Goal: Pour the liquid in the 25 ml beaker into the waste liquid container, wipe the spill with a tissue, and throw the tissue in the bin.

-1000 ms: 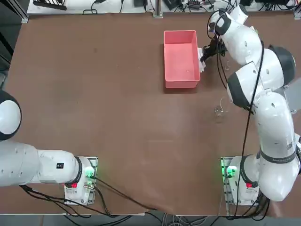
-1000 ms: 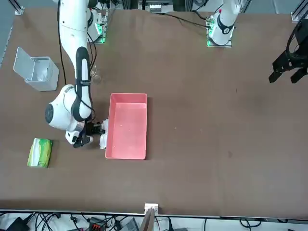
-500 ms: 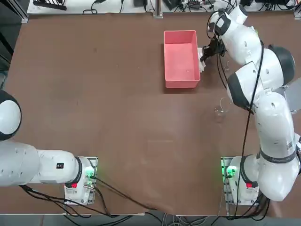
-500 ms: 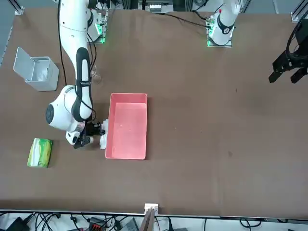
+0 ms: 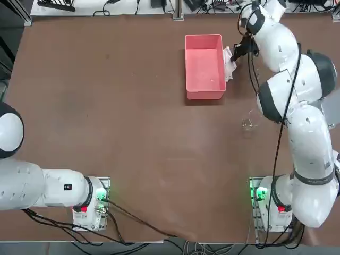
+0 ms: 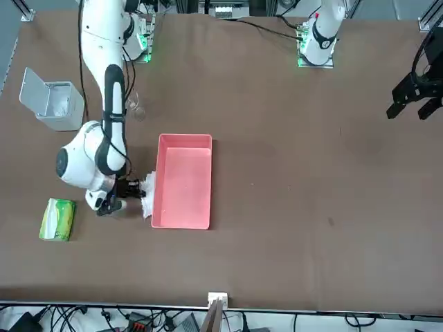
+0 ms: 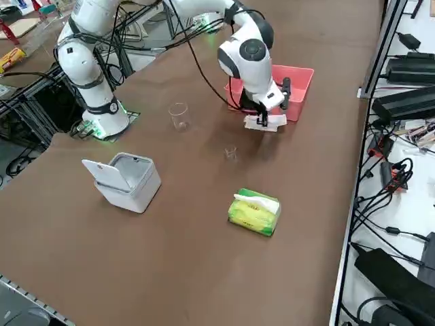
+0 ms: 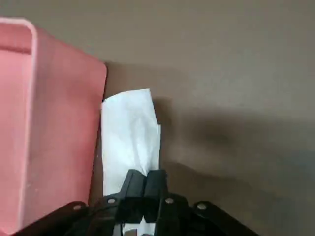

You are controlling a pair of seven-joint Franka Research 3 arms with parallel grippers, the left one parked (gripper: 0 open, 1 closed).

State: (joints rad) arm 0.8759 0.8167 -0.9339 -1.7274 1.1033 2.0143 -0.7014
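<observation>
While the right gripper [image 8: 144, 189] hangs low beside the pink waste liquid container [image 5: 204, 64], its fingers [image 8: 156, 183] are pinched together on the white tissue [image 8: 130, 132], which is held up beside the tray's outer wall. Well apart stand the tiny 25 ml beaker [image 7: 231, 153], a larger beaker [image 7: 179, 115], the open grey bin [image 7: 129, 182] and a green tissue pack [image 7: 254, 211].
</observation>
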